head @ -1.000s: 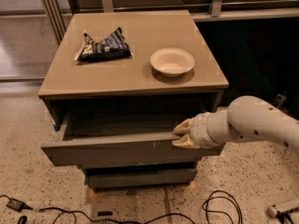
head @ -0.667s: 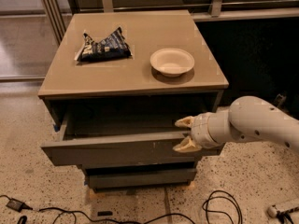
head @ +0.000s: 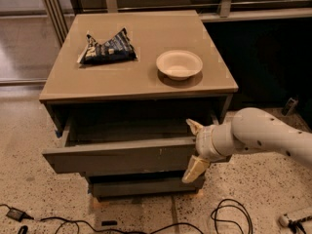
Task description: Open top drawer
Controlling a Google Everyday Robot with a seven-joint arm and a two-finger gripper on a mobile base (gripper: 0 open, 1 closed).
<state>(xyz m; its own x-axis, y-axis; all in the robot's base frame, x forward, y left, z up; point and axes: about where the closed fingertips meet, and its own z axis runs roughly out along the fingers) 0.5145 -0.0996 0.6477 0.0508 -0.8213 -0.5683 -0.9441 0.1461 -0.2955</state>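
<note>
The top drawer [head: 117, 157] is a wide grey-brown handle-less drawer pulled partway out of the cabinet, its grey inside showing behind the front panel. Small pale scratches mark the front right of centre. My gripper [head: 194, 148] is at the drawer's right end. Its two cream fingers are spread wide, one above the front's top edge [head: 194, 126] and one below it [head: 194, 170], with nothing gripped between them. The white arm [head: 265, 135] reaches in from the right.
A dark chip bag [head: 108, 48] and a white bowl [head: 179, 64] sit on the cabinet top [head: 141, 77]. A lower drawer front [head: 146, 186] shows beneath. Black cables [head: 229, 218] lie on the speckled floor. A glass partition stands at the left.
The gripper's fingers have spread apart, off the drawer front, and the gripper has drifted slightly down. The drawer stays partway out.
</note>
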